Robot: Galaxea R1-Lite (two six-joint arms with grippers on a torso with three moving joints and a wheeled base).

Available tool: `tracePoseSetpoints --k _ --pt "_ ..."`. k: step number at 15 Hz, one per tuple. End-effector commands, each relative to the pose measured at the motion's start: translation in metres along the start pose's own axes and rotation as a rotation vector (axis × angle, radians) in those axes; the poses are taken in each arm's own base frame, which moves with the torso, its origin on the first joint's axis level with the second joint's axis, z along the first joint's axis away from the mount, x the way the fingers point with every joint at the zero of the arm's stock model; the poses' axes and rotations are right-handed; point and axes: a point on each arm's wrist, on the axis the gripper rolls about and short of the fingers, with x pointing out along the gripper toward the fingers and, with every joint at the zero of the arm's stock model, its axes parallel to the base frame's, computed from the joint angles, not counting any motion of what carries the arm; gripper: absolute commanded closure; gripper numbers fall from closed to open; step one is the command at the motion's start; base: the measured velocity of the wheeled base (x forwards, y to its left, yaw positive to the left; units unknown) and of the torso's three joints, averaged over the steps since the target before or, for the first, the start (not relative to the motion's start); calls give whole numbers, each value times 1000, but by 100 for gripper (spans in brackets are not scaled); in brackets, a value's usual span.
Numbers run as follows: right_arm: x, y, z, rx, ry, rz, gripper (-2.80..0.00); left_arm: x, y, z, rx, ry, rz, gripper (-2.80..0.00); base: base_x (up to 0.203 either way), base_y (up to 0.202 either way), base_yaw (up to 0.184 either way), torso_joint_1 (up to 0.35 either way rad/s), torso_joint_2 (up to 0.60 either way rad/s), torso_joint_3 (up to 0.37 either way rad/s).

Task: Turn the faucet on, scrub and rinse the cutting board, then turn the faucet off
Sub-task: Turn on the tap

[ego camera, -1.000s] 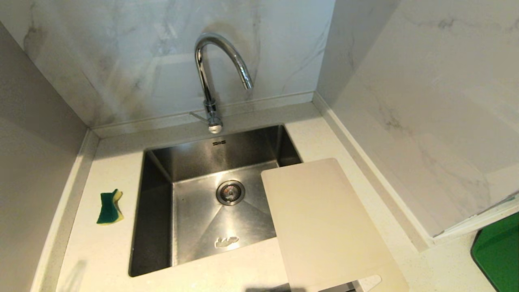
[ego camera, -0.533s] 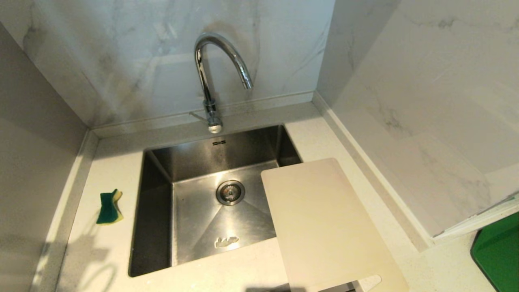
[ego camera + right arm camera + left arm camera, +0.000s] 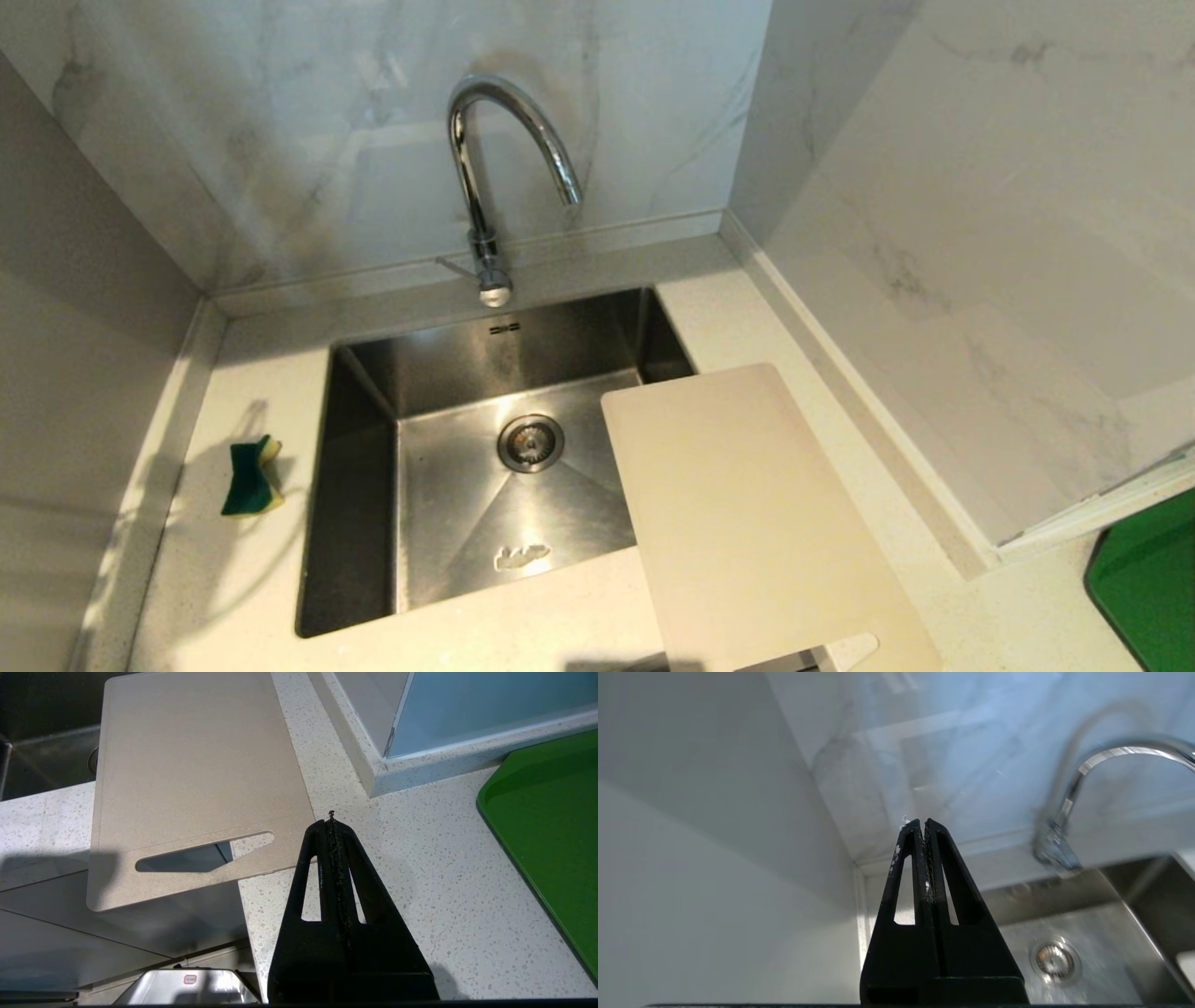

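Nothing done — faucet (image 3: 1069,798) dry ahead of the left pincer (image 3: 923,822) (fingers together, empty); cutting board (image 3: 187,779) unwashed beyond the right pincer (image 3: 331,821), likewise together.

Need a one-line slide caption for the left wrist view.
Left gripper, fingers shut and empty, raised above the counter corner, with the chrome gooseneck faucet and steel sink ahead.

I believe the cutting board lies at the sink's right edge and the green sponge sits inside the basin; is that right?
Not quite. The cutting board does overlap the sink's right edge, but the head view shows the green sponge on the counter left of the basin, not inside it.
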Motion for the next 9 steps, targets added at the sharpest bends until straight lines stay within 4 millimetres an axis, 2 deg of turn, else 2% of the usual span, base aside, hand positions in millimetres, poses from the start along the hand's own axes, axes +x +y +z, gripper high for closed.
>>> tracePoseSetpoints --k 1,9 --pt "0 0 0 0 2 0 0 28 -12 0 2 35 15 0 0 0 0 0 0 0" --pt "0 0 0 -16 -3 3 0 44 -16 5 5 37 45 0 0 0 0 0 0 0"
